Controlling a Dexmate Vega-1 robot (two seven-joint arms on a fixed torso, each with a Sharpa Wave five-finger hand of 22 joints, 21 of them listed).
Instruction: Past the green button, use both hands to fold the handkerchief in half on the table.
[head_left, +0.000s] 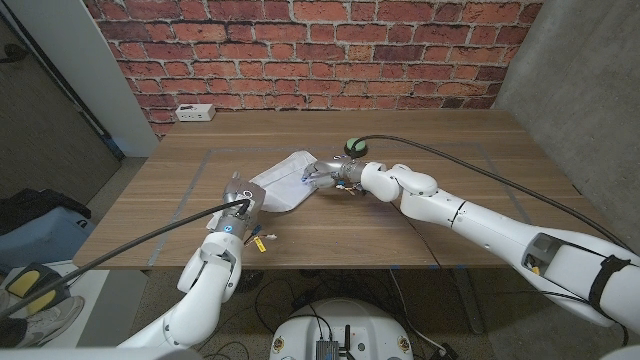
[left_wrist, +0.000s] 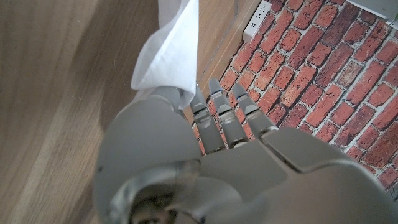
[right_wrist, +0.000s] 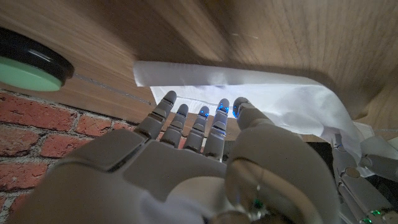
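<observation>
Handkerchief (head_left: 285, 180) lies slantwise on the tabletop (head_left: 450, 180) between the two hands — left hand (head_left: 243, 199) pinching its near corner, right hand (head_left: 328, 174) gripping the far edge beside the green button (head_left: 353, 147) — so each hand has an end to bring over.

Both arms are glossy white with black joint bands, each ending in a grey metallic hand (head_left: 238, 203) with segmented fingers (right_wrist: 200, 124), the right hand's tips glowing blue.
</observation>
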